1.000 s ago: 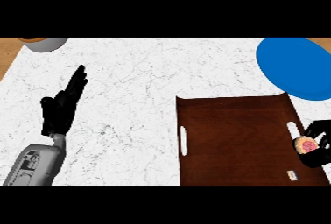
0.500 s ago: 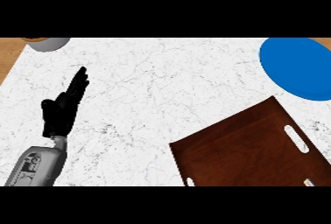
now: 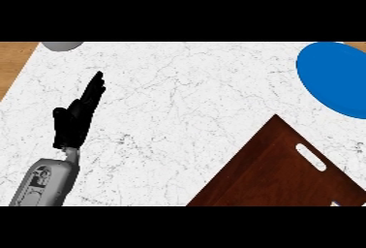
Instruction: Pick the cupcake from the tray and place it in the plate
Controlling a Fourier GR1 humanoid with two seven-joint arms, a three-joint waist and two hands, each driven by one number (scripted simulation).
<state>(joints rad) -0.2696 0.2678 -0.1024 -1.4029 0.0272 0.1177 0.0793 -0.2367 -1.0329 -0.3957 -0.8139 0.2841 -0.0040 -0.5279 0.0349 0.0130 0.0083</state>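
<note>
The cupcake and the right hand are not being shown anywhere in the head view, so where the cupcake is now cannot be told. The dark brown wooden tray (image 3: 275,167) is being cut off by the lower and right edges; only one corner, pointing up, and a flat, smooth surface are being seen, with one white oval handle slot (image 3: 311,157) near its right side. A small white mark at the lower right edge is too small to be made out. The round blue plate (image 3: 336,77) is being cut off at the right edge, well apart from the tray. A grey rounded object (image 3: 61,45) is being half hidden at the top left. The white marble counter (image 3: 178,97), veined with thin grey lines, is being framed by a wooden strip (image 3: 14,63) at the left. The black left hand (image 3: 75,116) is being held open above the counter, fingers straight and close together, holding nothing.
</note>
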